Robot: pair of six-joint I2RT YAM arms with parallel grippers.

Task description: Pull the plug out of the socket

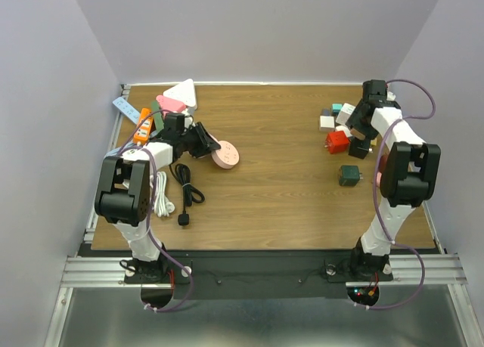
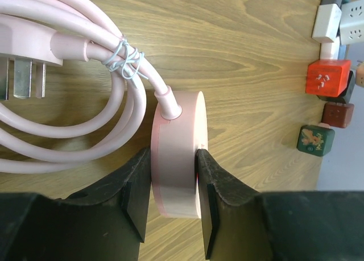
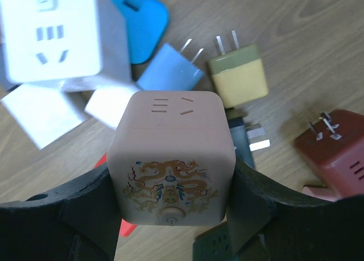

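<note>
My left gripper (image 2: 172,157) is shut on a round pink socket (image 2: 177,153), gripping its flat faces and holding it tilted. Its pink cable (image 2: 85,119) is coiled and tied with wire, and its own plug (image 2: 25,45) lies free with bare prongs. In the top view this gripper (image 1: 201,140) and the socket (image 1: 225,155) are at the back left. My right gripper (image 3: 172,173) is shut on a pink cube socket (image 3: 170,153) with a dragon print; the slots on its top face are bare. In the top view this gripper (image 1: 361,137) is at the back right.
Under the right gripper lie a white cube socket (image 3: 54,33), a blue plug (image 3: 139,13), an olive adapter (image 3: 238,79) and a dark red cube (image 3: 333,150). A green cube (image 1: 349,175), black cable (image 1: 185,192) and white cable (image 1: 162,196) lie nearer.
</note>
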